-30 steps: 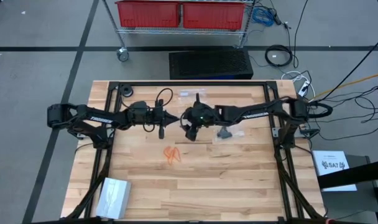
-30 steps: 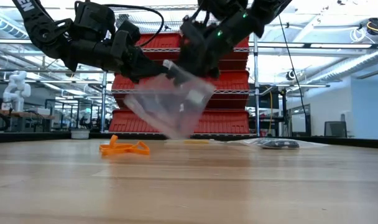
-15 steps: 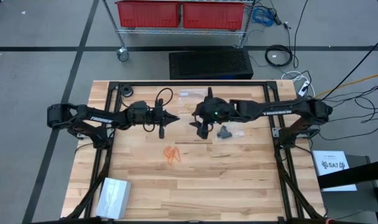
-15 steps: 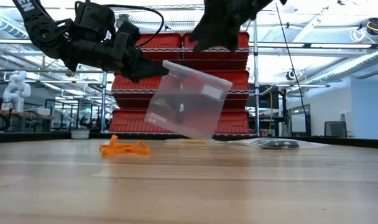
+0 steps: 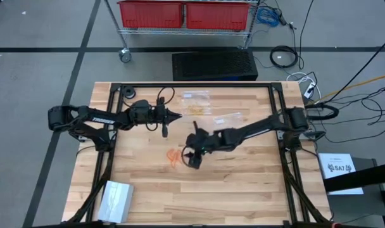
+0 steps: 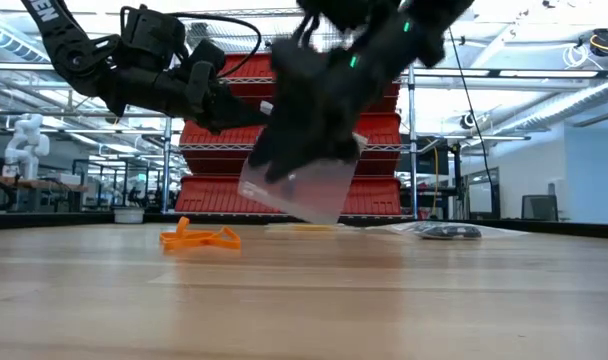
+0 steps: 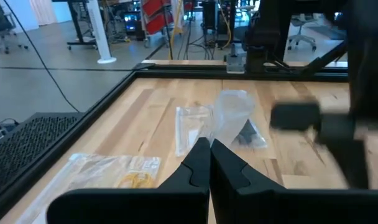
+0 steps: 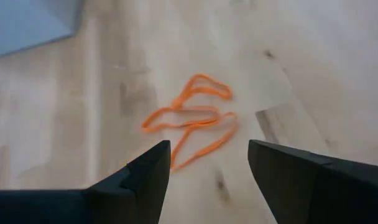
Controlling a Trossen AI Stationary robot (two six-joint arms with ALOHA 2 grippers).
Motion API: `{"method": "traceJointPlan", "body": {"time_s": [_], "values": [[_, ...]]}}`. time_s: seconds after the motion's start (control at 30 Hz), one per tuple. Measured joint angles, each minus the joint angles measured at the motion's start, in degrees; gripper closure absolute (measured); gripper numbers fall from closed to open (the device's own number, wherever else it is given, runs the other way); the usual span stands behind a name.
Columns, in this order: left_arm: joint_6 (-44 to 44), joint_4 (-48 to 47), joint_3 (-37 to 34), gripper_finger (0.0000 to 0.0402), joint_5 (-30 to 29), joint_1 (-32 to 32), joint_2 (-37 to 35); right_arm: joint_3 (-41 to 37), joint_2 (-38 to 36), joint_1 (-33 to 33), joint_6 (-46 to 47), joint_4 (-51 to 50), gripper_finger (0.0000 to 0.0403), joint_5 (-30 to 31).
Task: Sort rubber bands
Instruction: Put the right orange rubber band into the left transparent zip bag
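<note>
We see the left claw (image 5: 178,116) above the upper middle of the counter (image 5: 243,183) in the high view, its fingers (image 7: 204,163) pressed tightly together, clenched on the top edge of a clear plastic bag (image 6: 302,180). In the low view that bag hangs off the counter at the centre of the frame, tilted.

The right claw (image 5: 194,158) sits just below the centre of the high view, close beside the orange rubber bands (image 5: 174,156). Its fingers (image 8: 145,171) stand wide apart, released and grasping nothing; in the right wrist view the orange loops (image 8: 192,118) lie flat on the wood between and beyond the two fingertips, not touching either.

In the low view the orange bands (image 6: 199,238) rest on the counter at left of centre.

Toward the top of the counter in the high view lies a bag with pale yellowish bands (image 5: 196,109), and right of it a bag holding black bands (image 5: 227,118). The left wrist view shows both: the yellowish ones (image 7: 133,180) at lower left, the black ones (image 7: 248,134) near the centre.
</note>
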Motion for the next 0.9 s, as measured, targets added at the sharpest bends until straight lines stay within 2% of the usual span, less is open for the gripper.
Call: {"method": "traceJointPlan", "body": {"time_s": [0.2, 0.47, 0.57, 0.67, 0.83, 0.9], "values": [[-0.23, -0.29, 0.0, 0.0402, 0.04, -0.09, 0.0, 0.0, 8.31, 0.11, 3.34, 6.91, 0.0193, 5.58], [-0.22, -1.44, 0.0, 0.0402, 0.09, -0.09, 0.0, 0.0, 14.67, -0.19, 3.5, 15.6, 0.0193, 7.34], [-0.22, -1.44, 0.0, 0.0402, 0.09, -0.09, 0.0, 0.05, 15.68, -0.59, 3.5, 17.94, 0.0206, 7.48], [-0.22, -1.53, 0.0, 0.0402, 0.11, -0.09, 0.0, 0.02, 15.84, -0.79, 3.29, 17.63, 0.0248, 8.63], [-0.17, -1.56, 0.0, 0.0402, 0.42, -0.09, 0.0, 0.0, 15.87, -0.94, 0.88, 17.75, 0.0378, 8.76], [-0.17, -1.56, 0.0, 0.0402, 0.44, -0.09, 0.0, 0.0, 15.85, -0.92, 0.33, 17.82, 0.0391, 8.42]]}}
